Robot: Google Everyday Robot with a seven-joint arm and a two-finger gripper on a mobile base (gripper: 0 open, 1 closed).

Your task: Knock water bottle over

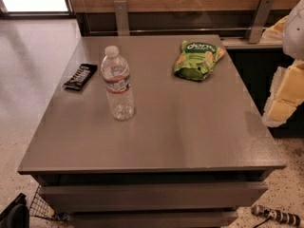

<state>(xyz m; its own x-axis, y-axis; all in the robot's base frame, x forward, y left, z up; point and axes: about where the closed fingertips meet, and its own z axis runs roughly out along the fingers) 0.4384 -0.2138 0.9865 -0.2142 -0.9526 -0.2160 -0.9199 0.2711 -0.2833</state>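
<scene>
The water bottle (117, 82) stands upright left of the tabletop's centre. The gripper (285, 94) hangs beyond the right edge; it is open. Strike high, near the cap, pushing sideways.

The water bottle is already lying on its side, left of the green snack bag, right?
No. The camera view shows the water bottle standing upright on the table, left of the green snack bag. The gripper is off the table's right edge, away from the bottle.
</scene>
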